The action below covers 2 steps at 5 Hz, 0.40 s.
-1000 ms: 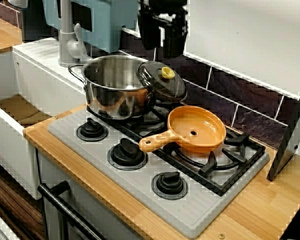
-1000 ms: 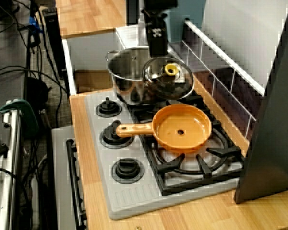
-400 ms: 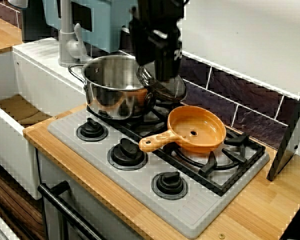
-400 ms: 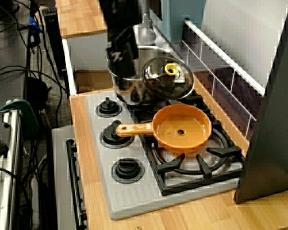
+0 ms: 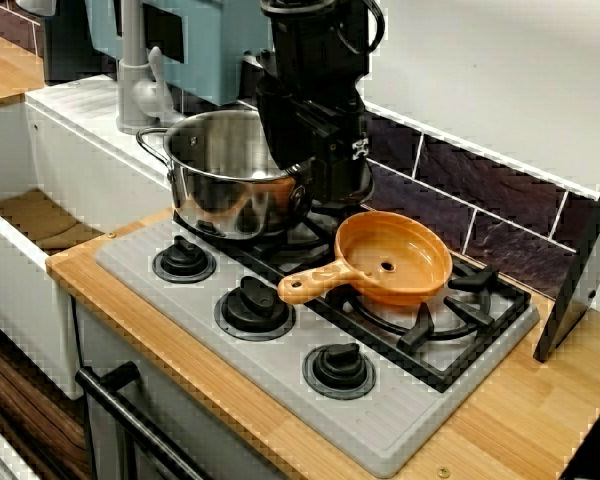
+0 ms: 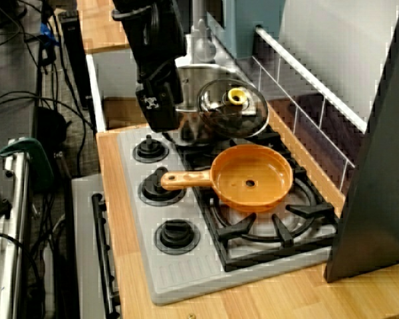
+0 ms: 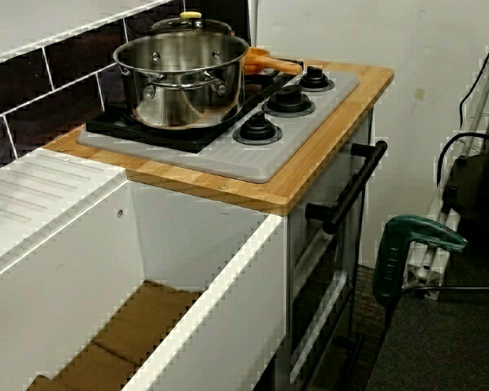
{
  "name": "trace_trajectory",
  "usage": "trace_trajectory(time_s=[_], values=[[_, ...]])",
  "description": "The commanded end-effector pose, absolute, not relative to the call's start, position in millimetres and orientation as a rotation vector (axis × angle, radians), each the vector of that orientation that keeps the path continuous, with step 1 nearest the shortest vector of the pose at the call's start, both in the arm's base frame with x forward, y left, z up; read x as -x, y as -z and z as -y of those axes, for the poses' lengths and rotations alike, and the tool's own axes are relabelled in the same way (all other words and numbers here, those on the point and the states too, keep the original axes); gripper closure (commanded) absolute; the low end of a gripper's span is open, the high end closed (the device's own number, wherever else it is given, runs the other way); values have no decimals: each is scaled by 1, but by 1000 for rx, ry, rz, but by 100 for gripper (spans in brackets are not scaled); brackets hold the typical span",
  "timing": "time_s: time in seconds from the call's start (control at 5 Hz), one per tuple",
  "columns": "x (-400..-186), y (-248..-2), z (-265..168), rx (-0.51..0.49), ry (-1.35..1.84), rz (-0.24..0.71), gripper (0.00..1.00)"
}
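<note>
My black gripper point(image 5: 338, 182) hangs low over the stove, close to a steel pot point(image 5: 225, 170) on the back left burner. In the front view it covers most of the dark glass lid. In the view from the stove's right end, the gripper point(image 6: 161, 121) stands left of the pot point(image 6: 189, 80), and the lid point(image 6: 231, 113) with its yellow knob leans tilted on the pot's rim. Its fingers are not distinguishable, and nothing shows in them. An orange pan point(image 5: 392, 257) sits on the right burner, handle pointing to the knobs. The sink-end view shows the pot point(image 7: 183, 77) but no gripper.
Three black knobs point(image 5: 252, 303) line the front of the grey stove top. A white sink point(image 7: 81, 244) and grey faucet point(image 5: 140, 80) lie to the left. A dark slanted panel point(image 6: 379, 166) stands at the right end. Dark tiles point(image 5: 500, 230) back the stove.
The arm has come down from the top of the frame toward the pot and now hides the lid in the front view. In the right-end view it moved left. Pot, lid and pan stayed put.
</note>
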State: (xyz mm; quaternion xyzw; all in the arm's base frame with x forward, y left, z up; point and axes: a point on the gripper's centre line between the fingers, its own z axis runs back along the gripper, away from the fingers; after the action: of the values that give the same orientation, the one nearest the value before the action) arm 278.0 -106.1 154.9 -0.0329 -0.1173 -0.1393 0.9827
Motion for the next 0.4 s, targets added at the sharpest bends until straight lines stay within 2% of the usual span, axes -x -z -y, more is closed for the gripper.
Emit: trace_trajectory(time_s=[0.0, 0.2], values=[[-285, -134, 112, 61, 263, 257, 0], [-286, -124, 111, 60, 250, 275, 0]])
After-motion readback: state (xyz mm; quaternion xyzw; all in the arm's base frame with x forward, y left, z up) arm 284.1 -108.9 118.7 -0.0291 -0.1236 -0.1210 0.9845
